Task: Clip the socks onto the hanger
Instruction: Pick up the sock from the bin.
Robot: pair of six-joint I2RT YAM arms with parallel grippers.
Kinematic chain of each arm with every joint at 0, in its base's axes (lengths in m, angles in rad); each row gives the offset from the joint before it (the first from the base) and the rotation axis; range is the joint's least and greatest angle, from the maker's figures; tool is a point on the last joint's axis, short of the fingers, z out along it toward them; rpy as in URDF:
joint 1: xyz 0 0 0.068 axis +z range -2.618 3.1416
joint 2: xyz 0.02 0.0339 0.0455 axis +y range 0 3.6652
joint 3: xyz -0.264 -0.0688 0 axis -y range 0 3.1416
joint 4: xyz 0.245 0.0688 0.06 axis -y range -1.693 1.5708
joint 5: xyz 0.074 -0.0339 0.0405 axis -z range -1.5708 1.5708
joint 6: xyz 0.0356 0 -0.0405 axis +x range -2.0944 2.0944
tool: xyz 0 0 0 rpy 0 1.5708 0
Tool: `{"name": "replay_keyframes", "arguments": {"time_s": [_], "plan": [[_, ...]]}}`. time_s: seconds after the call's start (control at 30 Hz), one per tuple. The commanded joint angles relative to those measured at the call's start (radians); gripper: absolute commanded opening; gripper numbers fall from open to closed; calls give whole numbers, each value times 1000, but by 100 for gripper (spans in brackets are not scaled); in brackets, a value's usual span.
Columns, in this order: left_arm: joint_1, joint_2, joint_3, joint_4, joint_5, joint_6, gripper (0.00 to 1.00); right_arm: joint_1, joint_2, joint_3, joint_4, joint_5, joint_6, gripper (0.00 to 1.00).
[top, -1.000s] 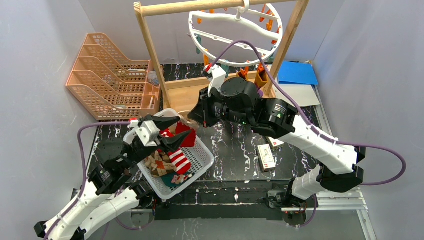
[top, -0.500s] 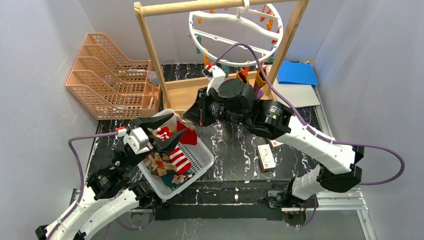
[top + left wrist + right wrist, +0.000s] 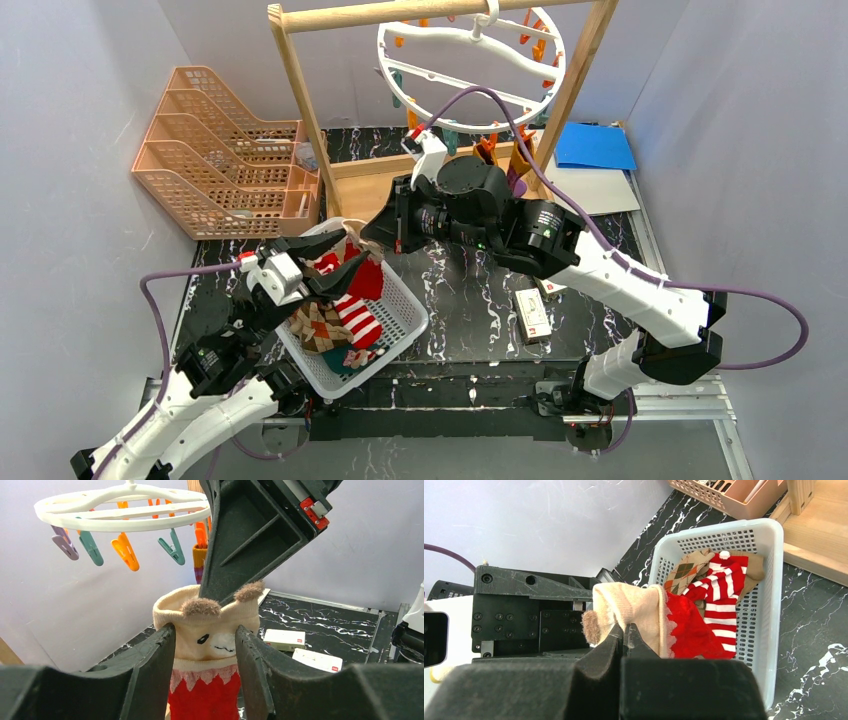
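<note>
A red sock [image 3: 215,690] with a cream bear-face cuff stands upright between my left gripper's [image 3: 205,630] fingers, which are still part open around it. My right gripper [image 3: 625,627] is shut on the top edge of that cuff [image 3: 634,607]. From above, both grippers meet over the white basket [image 3: 410,320], left gripper [image 3: 352,258] and right gripper [image 3: 372,243]. A red-white striped sock [image 3: 724,587] and an argyle sock [image 3: 684,570] lie in the basket. The round white hanger [image 3: 455,37] hangs on the wooden frame, with orange and teal clips [image 3: 125,552] and an orange-cuffed sock [image 3: 199,560] clipped on.
The wooden frame [image 3: 300,100] stands at the back, with a peach tray rack [image 3: 215,150] to its left. A blue sheet [image 3: 595,145] lies at the back right. Small white boxes [image 3: 532,315] lie on the black marble table right of the basket.
My right gripper has stayed shut on the sock's cuff. The left wrist has drawn back a little, and its jaws have narrowed on the sock.
</note>
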Motion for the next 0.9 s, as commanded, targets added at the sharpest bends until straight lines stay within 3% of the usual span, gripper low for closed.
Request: {"name": "replay_keyframes", "arguments": {"time_s": [0.0, 0.3, 0.43, 0.87], "plan": [[-3, 20, 20, 20, -19, 8, 45, 2, 8, 3, 48, -29, 11, 1], [-3, 32, 28, 21, -25, 3, 57, 2, 17, 3, 50, -49, 15, 1], [-4, 29, 26, 21, -34, 0, 55, 2, 16, 3, 49, -50, 14, 1], [-3, 31, 29, 28, -16, -3, 11, 1, 4, -10, 45, -17, 11, 1]]}}
